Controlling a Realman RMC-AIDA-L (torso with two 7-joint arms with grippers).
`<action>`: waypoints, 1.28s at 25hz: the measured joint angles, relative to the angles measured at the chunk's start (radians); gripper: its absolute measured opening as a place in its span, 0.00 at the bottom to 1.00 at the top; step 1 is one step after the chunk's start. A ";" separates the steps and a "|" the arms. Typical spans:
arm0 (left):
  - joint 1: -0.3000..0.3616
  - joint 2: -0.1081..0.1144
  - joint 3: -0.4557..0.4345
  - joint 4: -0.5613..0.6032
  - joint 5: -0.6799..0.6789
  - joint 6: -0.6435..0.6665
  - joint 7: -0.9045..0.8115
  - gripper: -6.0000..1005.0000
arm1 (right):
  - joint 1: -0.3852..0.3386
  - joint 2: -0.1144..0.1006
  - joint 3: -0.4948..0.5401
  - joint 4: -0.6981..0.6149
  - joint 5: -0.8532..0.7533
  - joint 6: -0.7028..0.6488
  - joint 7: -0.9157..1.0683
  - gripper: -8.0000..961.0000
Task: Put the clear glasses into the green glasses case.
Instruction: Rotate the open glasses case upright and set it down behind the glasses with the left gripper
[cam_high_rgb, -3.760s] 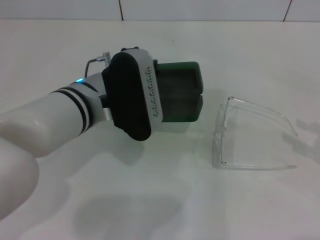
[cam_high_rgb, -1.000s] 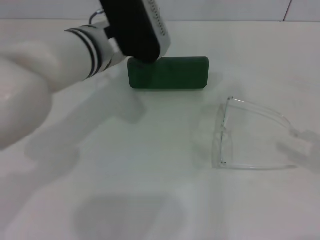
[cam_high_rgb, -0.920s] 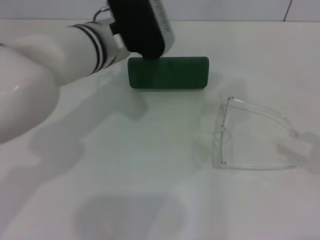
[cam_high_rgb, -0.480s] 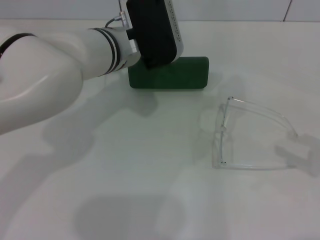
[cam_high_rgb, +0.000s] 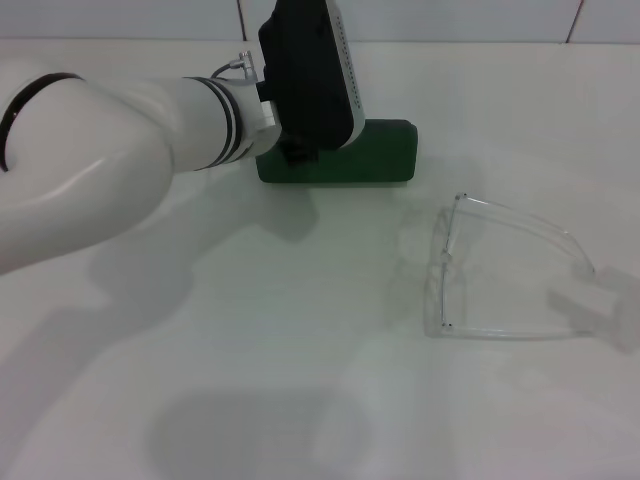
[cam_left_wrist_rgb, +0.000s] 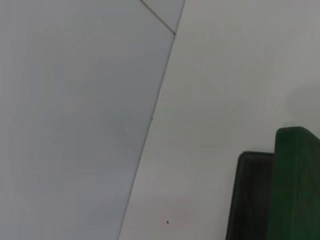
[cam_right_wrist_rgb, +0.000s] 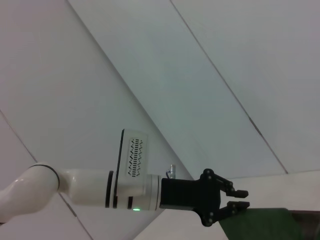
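Task barely begun, by the look of it — the clear glasses lie on the white table, arms unfolded, nothing holding them, and none of the placing is done. The green glasses case sits farther back on the table, well apart from the glasses. From the head view its lid reads as down or nearly so; the left wrist view shows a green edge next to a darker inner surface, so it may be cracked open — can't tell how far. Either way the case prob. needs opening wide before the glasses go in, then pick, place, maybe close.

Left gripper is up at the case, over its left end. The arm's wrist block hides the fingers in the head view, but the right wrist view catches them from the side: the black fingers stand a small way apart, tips just above the green top edge, not clamped on anything I can make out. Touching the case or just clear of it — can't tell. The glasses are well apart from this gripper, nearer the robot and to its right.

Right gripper isn't seen in any view; its wrist cam looks across at the left arm, so it seems parked off to the side
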 joint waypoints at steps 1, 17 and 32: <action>0.001 0.000 0.000 0.003 0.000 0.006 0.000 0.20 | 0.000 0.000 0.001 0.000 0.000 0.000 -0.001 0.66; 0.226 0.006 0.173 0.341 -0.009 0.188 0.006 0.21 | 0.020 -0.013 0.009 0.021 0.000 0.014 -0.006 0.66; 0.238 0.009 0.075 0.431 0.011 0.216 0.028 0.25 | 0.028 -0.019 0.010 0.020 0.001 0.016 -0.006 0.66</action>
